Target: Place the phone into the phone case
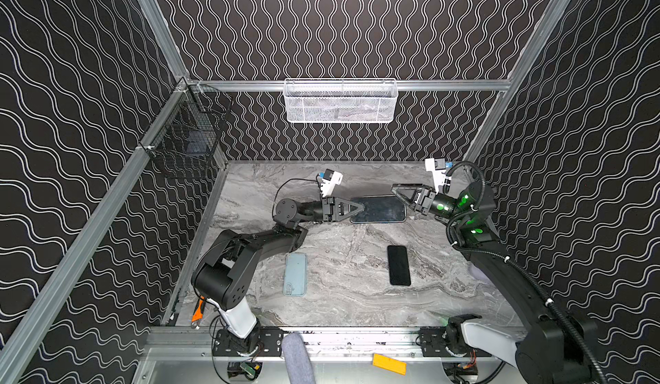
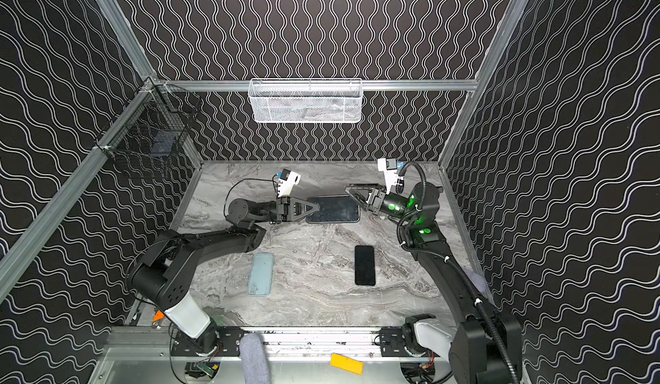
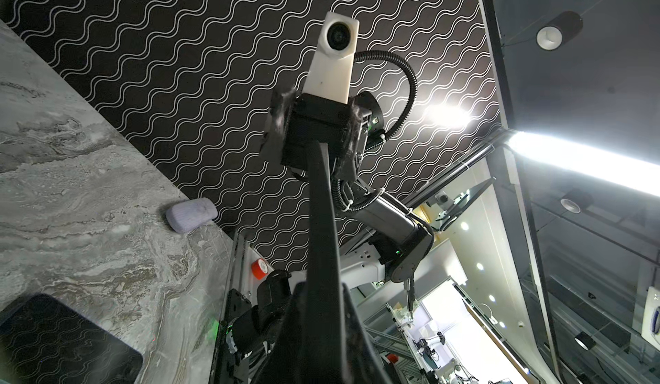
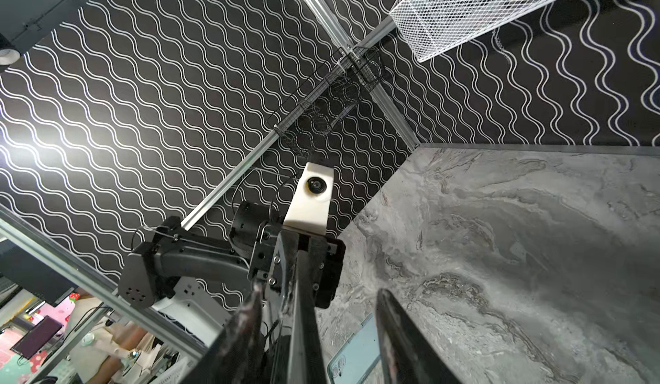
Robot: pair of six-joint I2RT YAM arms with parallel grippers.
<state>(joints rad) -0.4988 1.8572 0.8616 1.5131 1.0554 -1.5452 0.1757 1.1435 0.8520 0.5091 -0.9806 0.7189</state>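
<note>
Phone [image 1: 378,209] is hanging flat, screen up, over the back part of the marble surface [image 1: 343,303], and it's looking raised off it rather than lying on it. The left fingers [image 1: 359,207] are pinching its left end, clamped on it top and bottom. The right fingers [image 1: 398,190] are sitting at the phone's far right corner and standing apart. In the right wrist view the phone's edge [image 4: 301,321] is running between them without them closing on it. The light-blue phone case [image 1: 295,274] is lying flat nearer the front left, well apart from the phone, and a black slab [image 1: 399,265] is lying off to its right.
</note>
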